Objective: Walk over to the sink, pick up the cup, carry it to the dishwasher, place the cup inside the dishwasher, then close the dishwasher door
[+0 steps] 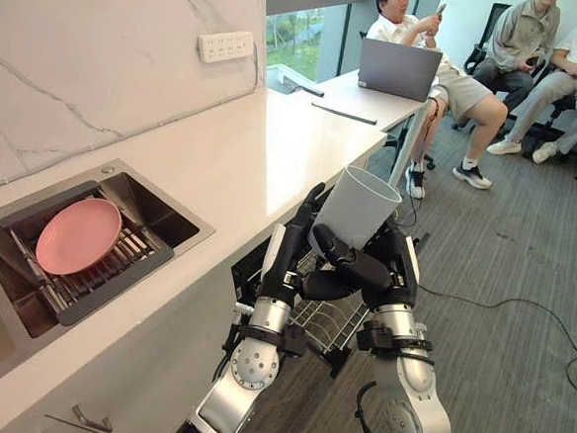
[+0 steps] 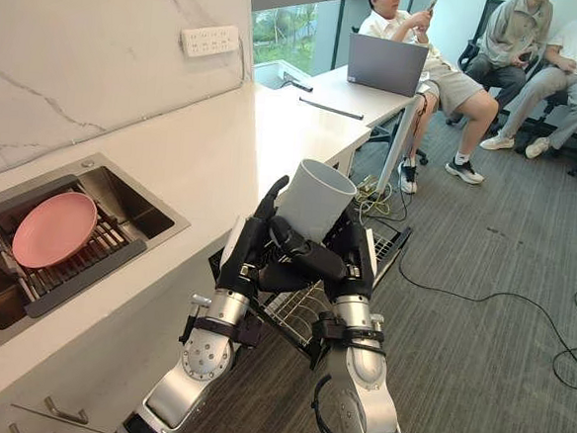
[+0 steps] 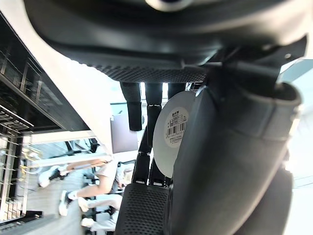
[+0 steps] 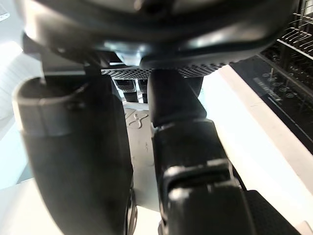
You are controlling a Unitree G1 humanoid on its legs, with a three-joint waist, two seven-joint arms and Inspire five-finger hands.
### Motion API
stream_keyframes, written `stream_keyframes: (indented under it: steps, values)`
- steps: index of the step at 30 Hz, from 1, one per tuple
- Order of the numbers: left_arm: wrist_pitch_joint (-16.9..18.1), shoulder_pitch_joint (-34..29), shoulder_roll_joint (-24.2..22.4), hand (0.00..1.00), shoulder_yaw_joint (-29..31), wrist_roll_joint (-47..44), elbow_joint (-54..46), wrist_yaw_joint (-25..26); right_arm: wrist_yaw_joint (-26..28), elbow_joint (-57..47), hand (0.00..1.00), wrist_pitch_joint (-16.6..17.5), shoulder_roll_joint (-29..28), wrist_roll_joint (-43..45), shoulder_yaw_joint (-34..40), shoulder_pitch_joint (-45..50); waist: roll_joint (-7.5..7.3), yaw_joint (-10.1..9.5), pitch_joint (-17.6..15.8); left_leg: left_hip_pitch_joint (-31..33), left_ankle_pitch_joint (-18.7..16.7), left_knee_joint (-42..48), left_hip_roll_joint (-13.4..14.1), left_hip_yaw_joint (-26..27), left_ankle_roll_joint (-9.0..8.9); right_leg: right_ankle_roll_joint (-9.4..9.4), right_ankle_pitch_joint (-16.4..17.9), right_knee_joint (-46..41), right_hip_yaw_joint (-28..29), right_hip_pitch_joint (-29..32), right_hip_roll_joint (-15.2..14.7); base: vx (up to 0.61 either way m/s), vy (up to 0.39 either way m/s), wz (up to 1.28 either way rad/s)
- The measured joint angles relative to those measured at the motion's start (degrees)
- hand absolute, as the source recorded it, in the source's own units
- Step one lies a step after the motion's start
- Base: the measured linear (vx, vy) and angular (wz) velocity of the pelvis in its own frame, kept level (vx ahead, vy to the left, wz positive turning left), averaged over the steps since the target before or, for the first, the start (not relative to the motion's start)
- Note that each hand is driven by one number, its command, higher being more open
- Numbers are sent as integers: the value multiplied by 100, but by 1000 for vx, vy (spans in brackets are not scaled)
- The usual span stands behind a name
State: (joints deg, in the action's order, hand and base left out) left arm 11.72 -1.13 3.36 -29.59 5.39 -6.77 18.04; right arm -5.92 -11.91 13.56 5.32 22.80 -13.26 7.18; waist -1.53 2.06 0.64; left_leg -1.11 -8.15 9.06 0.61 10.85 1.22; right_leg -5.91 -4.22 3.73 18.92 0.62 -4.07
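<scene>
Cup (image 1: 359, 204) curled in right hand (image 1: 392, 268), left hand (image 1: 288, 251) flat alongside, barcode sticker (image 3: 175, 128) underneath

- The sink (image 1: 196, 232) is set in the worktop (image 1: 274, 146) at the near left; a rack (image 1: 117, 264) lies in it, with a plate (image 1: 77, 234) on the rack.
- A socket strip (image 1: 225, 46) sits on the wall behind the worktop.
- The cup (image 1: 357, 203) is right of the worktop's edge, above the dishwasher basket (image 1: 325, 328).
- The left hand (image 1: 287, 261) is at the cup's left; the right hand (image 1: 364, 269) has its fingers wrapped round the cup's base.
- A desk (image 1: 376, 102) at the worktop's far end carries a laptop (image 1: 399, 70).
- People (image 1: 524, 35) sit far right.
</scene>
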Motion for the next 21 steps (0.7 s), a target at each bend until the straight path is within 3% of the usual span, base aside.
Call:
stream_keyframes:
  steps: [13,21]
  values:
    - [248,-470,22,100,215,-989,-254,-984,373,-225,0,-60,115,-180,209,114,37,14,-36,-48,-46,-20,0,37,-78,0,4,-60,-65,17,16,-8,-6,-2]
    - [399,-868,26,100,222,-1117,265,-1521,461,-211,0,-348,118,-212,521,478,60,15,-181,-30,-49,-26,0,49,-86,5,9,-29,-63,41,16,0,0,0]
